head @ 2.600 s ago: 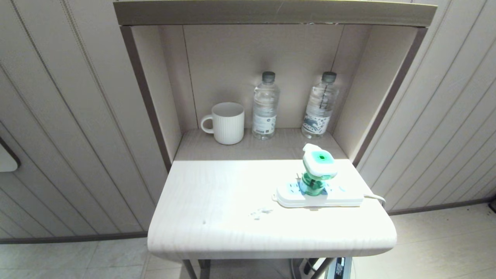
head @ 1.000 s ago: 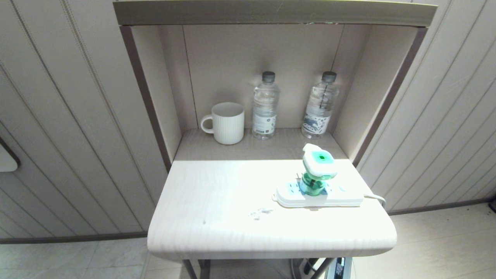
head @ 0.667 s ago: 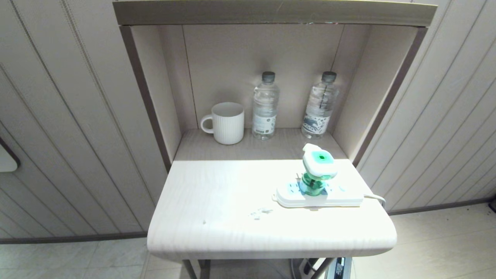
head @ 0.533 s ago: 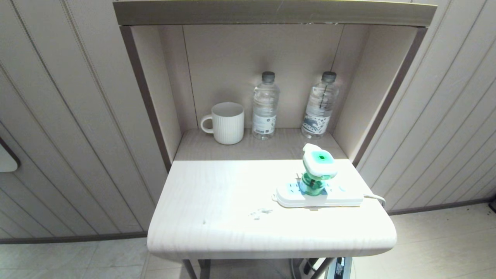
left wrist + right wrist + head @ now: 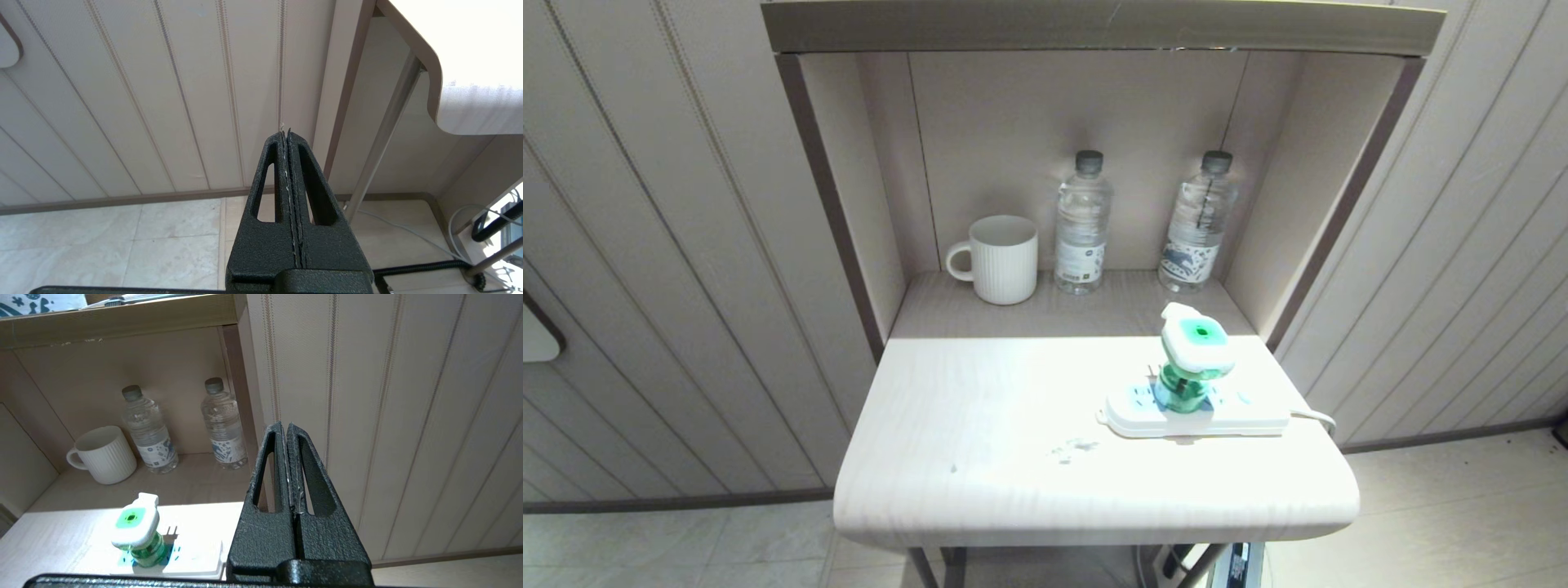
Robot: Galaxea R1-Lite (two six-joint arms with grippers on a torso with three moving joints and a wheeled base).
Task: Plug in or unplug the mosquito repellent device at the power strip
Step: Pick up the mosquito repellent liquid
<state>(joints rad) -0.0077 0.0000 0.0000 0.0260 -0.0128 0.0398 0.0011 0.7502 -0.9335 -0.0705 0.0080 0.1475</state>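
Observation:
The mosquito repellent device (image 5: pixel 1194 353), with a white-and-green head on a green bottle, stands upright on the white power strip (image 5: pixel 1245 418) at the table's right side. Its two metal prongs jut out free on the far side in the right wrist view. Neither gripper shows in the head view. My right gripper (image 5: pixel 284 425) is shut and empty, off the table's right edge, with the device (image 5: pixel 137 531) and the strip (image 5: pixel 196 559) off to its side. Also shut and empty, my left gripper (image 5: pixel 284 131) hangs low, below the tabletop's left corner.
A white mug (image 5: pixel 1001 260) and two clear water bottles (image 5: pixel 1081 224) (image 5: pixel 1199 222) stand in the niche behind the white table (image 5: pixel 980 457). The strip's cord (image 5: pixel 1316 417) runs off the right edge. Panelled walls flank the niche; a table leg (image 5: pixel 384 134) is near the left gripper.

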